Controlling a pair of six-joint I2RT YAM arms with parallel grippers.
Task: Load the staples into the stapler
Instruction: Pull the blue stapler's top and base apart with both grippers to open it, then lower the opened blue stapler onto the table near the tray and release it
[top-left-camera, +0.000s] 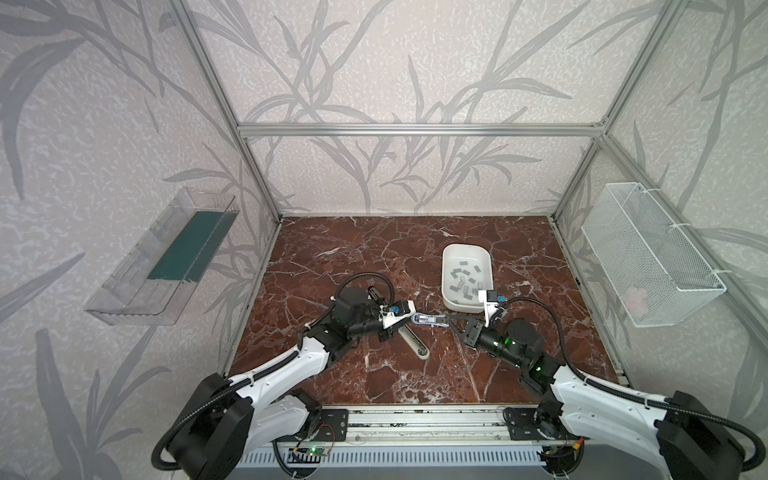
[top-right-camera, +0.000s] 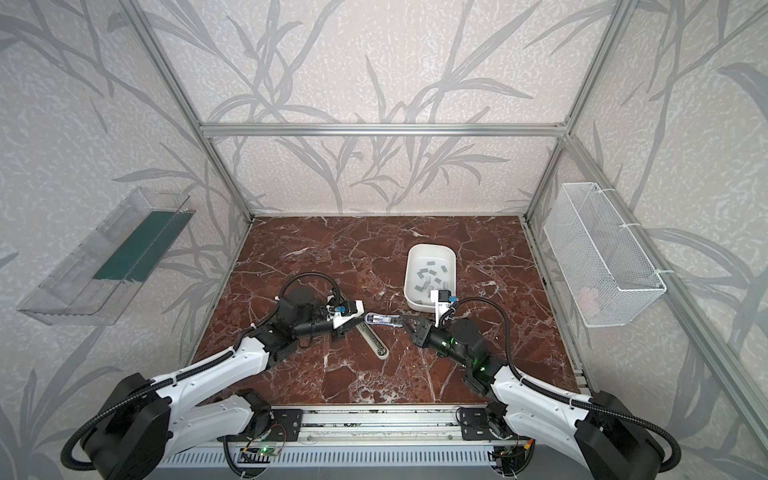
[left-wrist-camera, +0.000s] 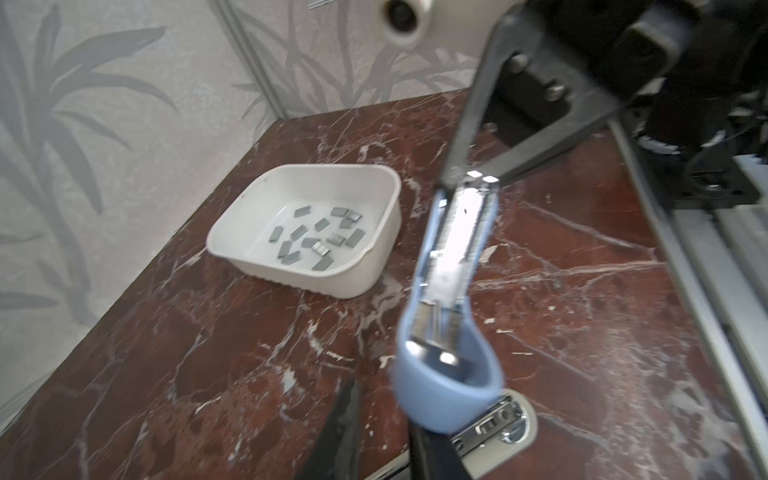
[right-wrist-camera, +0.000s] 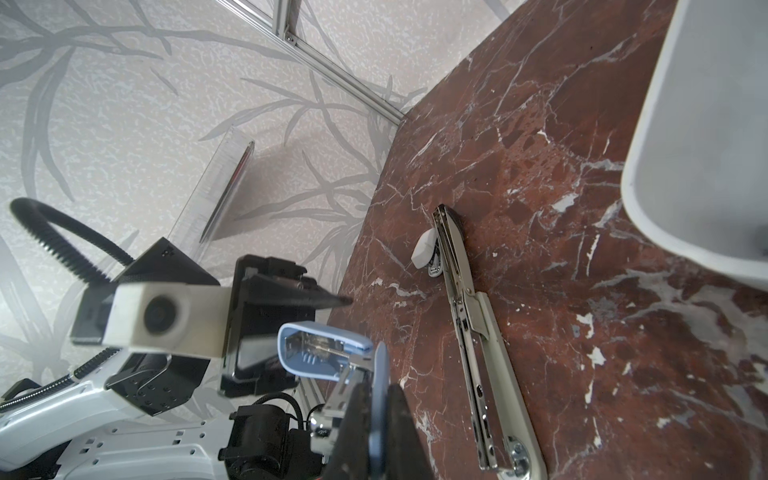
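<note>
The staples (left-wrist-camera: 320, 237) are small flat grey metal strips, lying loose and criss-cross on the floor of one white tray (left-wrist-camera: 365, 274). I count about fourteen. The tray sits on the red marble tabletop (top-left-camera: 353, 257), toward the right in both top views.

There are two staplers. The blue stapler (left-wrist-camera: 457, 249) hangs above the tabletop between my two arms, near the tray's front edge. Its cover is swung open so the shiny metal channel shows. The grey stapler (right-wrist-camera: 478, 332) lies opened out flat on the tabletop, one end under my left arm.

My right fingers (left-wrist-camera: 467, 124) are clamped tight on the narrow front end of the blue stapler and hold it up. My left fingers (right-wrist-camera: 299, 295) are drawn close together at its rounded rear end. I cannot tell whether they pinch it.
</note>
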